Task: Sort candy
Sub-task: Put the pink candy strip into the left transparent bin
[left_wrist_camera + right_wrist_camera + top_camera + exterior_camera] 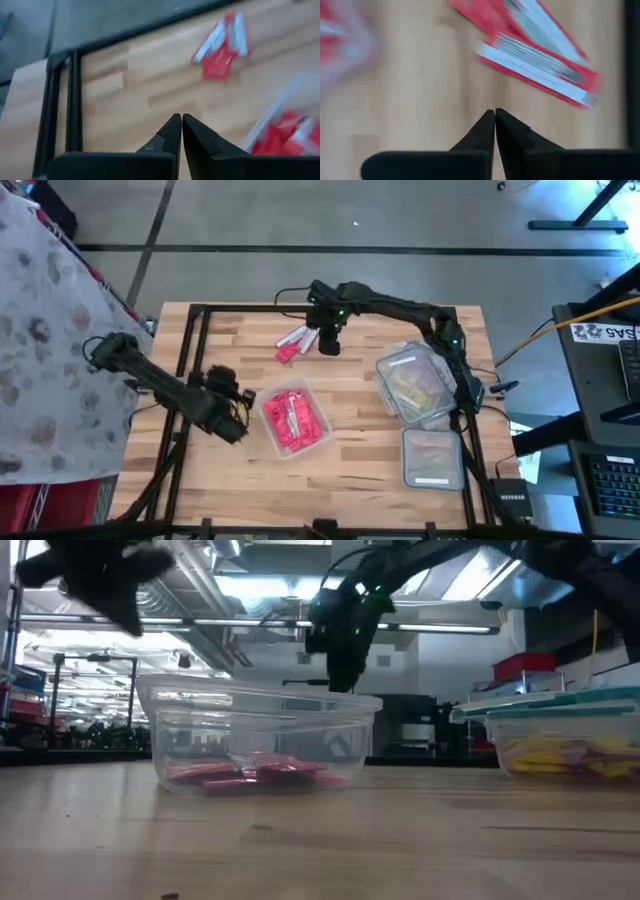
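Right gripper [329,346], fingers pressed together, hovers beside loose candy [293,342]; descending unopened, it could shove pieces away.

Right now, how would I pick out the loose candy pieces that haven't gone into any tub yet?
Start at the wooden table in the high view and go to its far edge, where the right hand hovers with its fingers shut. Just beside that hand lies a small cluster of red and silvery candy. Unlike the other red pieces, it lies on bare wood, not inside the clear tub.
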Tool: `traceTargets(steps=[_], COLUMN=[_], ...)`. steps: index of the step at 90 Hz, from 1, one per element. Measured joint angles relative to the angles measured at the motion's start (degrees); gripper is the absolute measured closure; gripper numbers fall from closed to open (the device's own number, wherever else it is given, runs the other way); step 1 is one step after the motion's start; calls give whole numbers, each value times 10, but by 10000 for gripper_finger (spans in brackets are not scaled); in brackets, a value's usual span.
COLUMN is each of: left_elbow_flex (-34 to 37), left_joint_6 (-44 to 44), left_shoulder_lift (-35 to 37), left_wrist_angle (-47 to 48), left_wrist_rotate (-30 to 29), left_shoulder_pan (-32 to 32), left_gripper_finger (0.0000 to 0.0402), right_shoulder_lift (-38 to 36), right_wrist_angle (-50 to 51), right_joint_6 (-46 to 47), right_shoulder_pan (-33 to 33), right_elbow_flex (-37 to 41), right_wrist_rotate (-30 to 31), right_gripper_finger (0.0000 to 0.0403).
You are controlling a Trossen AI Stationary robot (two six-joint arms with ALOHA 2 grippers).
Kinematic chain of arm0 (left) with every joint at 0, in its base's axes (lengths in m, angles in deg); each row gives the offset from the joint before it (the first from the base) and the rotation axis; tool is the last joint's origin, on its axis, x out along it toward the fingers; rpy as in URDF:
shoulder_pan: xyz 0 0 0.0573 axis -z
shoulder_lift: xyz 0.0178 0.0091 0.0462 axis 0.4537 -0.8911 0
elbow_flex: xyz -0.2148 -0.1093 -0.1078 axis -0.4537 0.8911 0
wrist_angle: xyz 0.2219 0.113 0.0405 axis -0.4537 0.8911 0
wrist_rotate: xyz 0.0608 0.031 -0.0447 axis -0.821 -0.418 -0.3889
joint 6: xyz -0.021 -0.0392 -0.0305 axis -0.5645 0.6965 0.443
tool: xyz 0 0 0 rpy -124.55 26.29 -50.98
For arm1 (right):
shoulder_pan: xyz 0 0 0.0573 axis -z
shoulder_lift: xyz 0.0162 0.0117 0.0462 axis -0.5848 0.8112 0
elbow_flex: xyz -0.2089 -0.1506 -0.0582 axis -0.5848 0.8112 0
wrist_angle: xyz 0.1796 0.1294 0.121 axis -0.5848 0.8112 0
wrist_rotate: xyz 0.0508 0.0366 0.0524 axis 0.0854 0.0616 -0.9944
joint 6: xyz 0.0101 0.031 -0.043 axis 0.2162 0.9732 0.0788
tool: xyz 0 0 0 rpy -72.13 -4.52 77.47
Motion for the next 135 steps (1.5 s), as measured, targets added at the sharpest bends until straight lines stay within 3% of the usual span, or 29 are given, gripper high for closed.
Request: traceTargets(steps=[8, 16, 24, 35, 44, 63, 84, 99, 117, 135], left_elbow_flex=[-1, 12, 27, 65, 99, 134, 144, 144, 142, 141], left_joint_6=[-111, -280, -473, -719, -827, -918, -1003, -1018, -1020, -1016], left_shoulder_lift=[62, 110, 138, 139, 113, 10, -113, -182, -229, -235], left_wrist_angle=[-49, -147, -277, -496, -625, -700, -782, -850, -868, -858], left_wrist_rotate=[-12, -16, 17, 131, 263, 365, 459, 485, 481, 480], left_shoulder_pan=[-58, -128, -214, -330, -417, -543, -595, -602, -602, -596], left_gripper_finger=[399, 390, 373, 340, 308, 240, 210, 218, 239, 308], right_shoulder_lift=[-48, -103, -174, -246, -278, -286, -284, -284, -283, -277], right_wrist_angle=[-74, -156, -238, -380, -473, -572, -611, -619, -623, -629], right_joint_6=[14, 39, 66, 125, 156, 197, 218, 222, 224, 223], right_shoulder_pan=[-9, -26, -48, -84, -114, -162, -194, -200, -200, -200], right_elbow_flex=[92, 201, 299, 418, 488, 556, 568, 568, 568, 568], right_wrist_rotate=[-47, -22, 4, 12, 15, 28, 79, 84, 82, 81], right_gripper_finger=[402, 402, 402, 402, 402, 402, 402, 402, 402, 402])
